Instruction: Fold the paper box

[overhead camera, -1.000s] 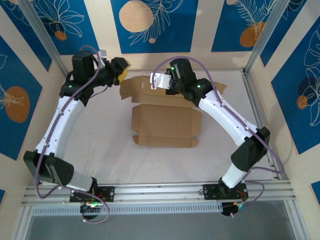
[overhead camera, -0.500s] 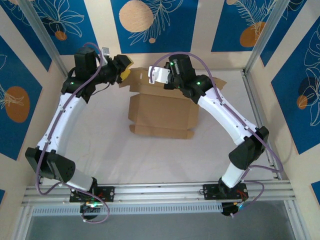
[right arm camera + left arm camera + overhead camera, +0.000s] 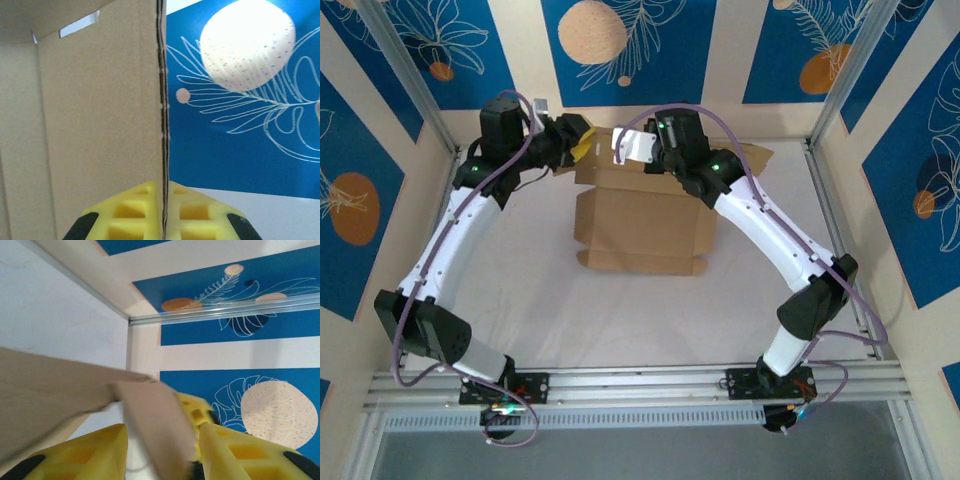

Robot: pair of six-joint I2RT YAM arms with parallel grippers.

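Observation:
The paper box [image 3: 640, 225], plain brown cardboard, stands tilted up at the far middle of the table, its front panel facing the camera. My right gripper [image 3: 642, 165] is at its top edge. In the right wrist view this gripper [image 3: 164, 200] is shut on the thin edge of an upright panel of the box [image 3: 100, 100]. My left gripper [image 3: 582, 145] is at the box's top left corner. In the left wrist view its yellow fingers [image 3: 105, 450] stand apart around a narrow cardboard flap [image 3: 155, 425], with a gap left of the flap.
The white table [image 3: 620, 320] stretches in front of the box to the metal rail [image 3: 640, 380] at the near edge. Close behind the box rises the back wall [image 3: 630, 50] with blue panels. A metal post [image 3: 840, 80] stands at the back right.
The box has tipped further upright and slid toward the back wall. My left gripper has moved right onto the box's top left flap and its jaws have narrowed. The right grip is unchanged.

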